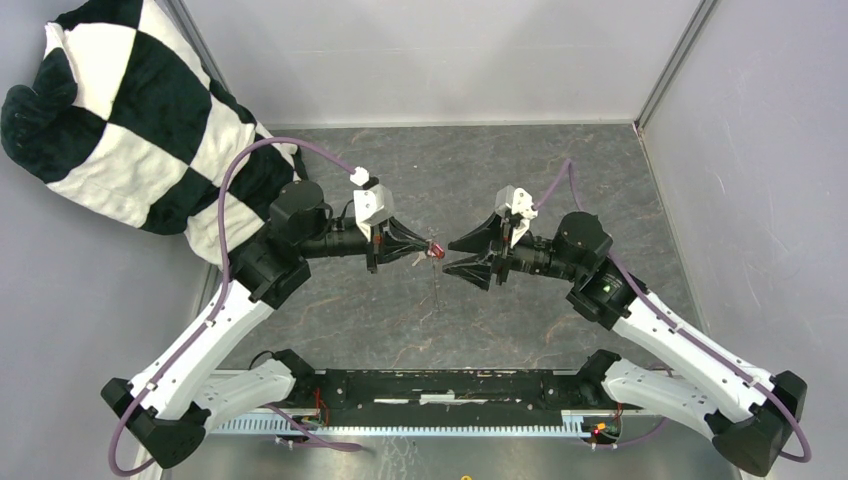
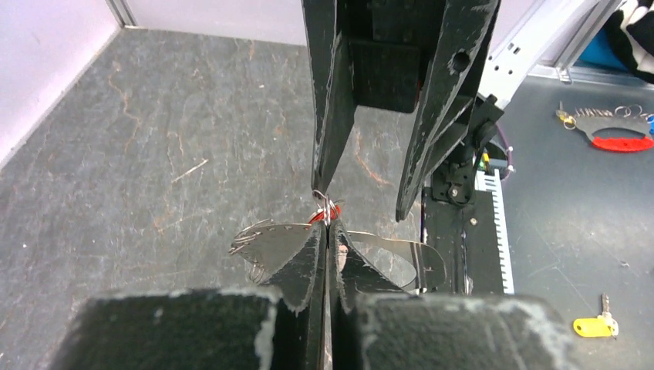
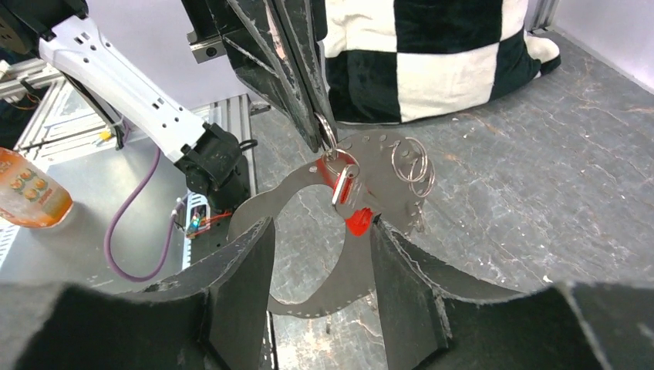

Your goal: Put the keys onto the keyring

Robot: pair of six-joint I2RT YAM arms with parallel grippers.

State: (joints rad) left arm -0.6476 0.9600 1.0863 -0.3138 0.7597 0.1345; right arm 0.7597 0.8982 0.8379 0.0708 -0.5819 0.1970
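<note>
1. Right wrist view: the left gripper [image 3: 322,139], fingers pressed together, pinches the keyring [image 3: 370,154] by its upper edge, so the loop hangs free above the middle of the table [image 1: 560,170].
2. Just below that pinch the red key [image 3: 345,185] dangles against the loop. Whether it is threaded on cannot be told, and the other key cannot be made out.
3. Opposite, the right gripper [image 3: 320,231] faces the loop with fingers spread, touching nothing, and seems poised to take or steady the red key.
4. Top view: both grippers meet nose to nose, with the keyring between them.
</note>
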